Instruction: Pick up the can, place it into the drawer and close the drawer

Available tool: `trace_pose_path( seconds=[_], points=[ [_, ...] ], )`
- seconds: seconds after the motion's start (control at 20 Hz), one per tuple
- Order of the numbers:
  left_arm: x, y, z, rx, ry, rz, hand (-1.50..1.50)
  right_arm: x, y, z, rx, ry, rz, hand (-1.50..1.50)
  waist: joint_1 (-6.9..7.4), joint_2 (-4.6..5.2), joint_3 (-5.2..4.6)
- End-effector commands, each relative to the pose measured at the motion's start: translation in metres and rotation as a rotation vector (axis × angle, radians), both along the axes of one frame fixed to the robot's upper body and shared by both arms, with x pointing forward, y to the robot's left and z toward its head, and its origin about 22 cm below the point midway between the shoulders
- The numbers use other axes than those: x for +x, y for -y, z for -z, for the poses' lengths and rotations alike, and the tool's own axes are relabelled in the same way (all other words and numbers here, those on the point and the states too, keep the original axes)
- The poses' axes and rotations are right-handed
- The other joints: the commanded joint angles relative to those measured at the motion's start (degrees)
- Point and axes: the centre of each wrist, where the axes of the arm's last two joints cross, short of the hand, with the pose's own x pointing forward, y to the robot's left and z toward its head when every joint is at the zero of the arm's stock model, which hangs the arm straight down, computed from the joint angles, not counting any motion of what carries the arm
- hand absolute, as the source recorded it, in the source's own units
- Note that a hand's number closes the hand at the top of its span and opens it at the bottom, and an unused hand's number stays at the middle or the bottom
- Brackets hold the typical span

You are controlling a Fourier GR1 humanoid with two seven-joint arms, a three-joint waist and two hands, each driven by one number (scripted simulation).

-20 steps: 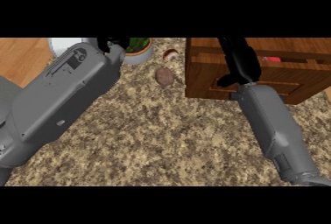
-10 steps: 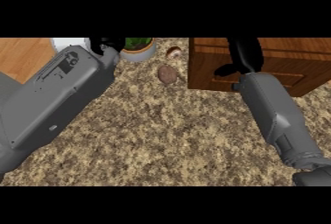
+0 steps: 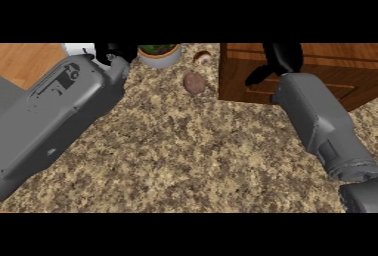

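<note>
The wooden drawer unit (image 3: 347,80) stands at the upper right of the counter, and its front faces me. My right hand (image 3: 283,59) lies against its upper front, fingers running straight up to the view's top edge and thumb sticking out to the lower left. No can shows anywhere in the head view. Only a small black part of my left hand (image 3: 112,50) shows at the top left, above its grey forearm; the top edge cuts it off.
A potted plant (image 3: 159,52) stands at the top centre, with a brown oval lump (image 3: 194,83) and a smaller pale item (image 3: 201,57) beside it. A white object (image 3: 77,48) and a wooden board (image 3: 26,62) lie at the far left. Speckled counter fills the middle.
A red item that showed in the drawer's top one second ago is out of sight. My right hand has moved farther away along the drawer front. My left forearm has shifted slightly.
</note>
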Motion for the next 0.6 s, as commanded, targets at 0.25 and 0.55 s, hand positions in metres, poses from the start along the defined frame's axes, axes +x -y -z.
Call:
trace_pose_path(
  seconds=[0.25,0.55],
  points=[
    [-0.006,-0.01,-0.006,-0.005,0.007,0.004,-1.5,0.012,-0.015,-0.035,0.209,-0.03,-0.127,-1.5,0.77,0.02,-0.06],
    [-0.008,-0.016,-0.004,-0.005,-0.005,0.007,-1.5,0.014,-0.027,-0.039,0.629,-0.091,-0.181,-1.5,0.18,-0.41,0.05]
  ],
)
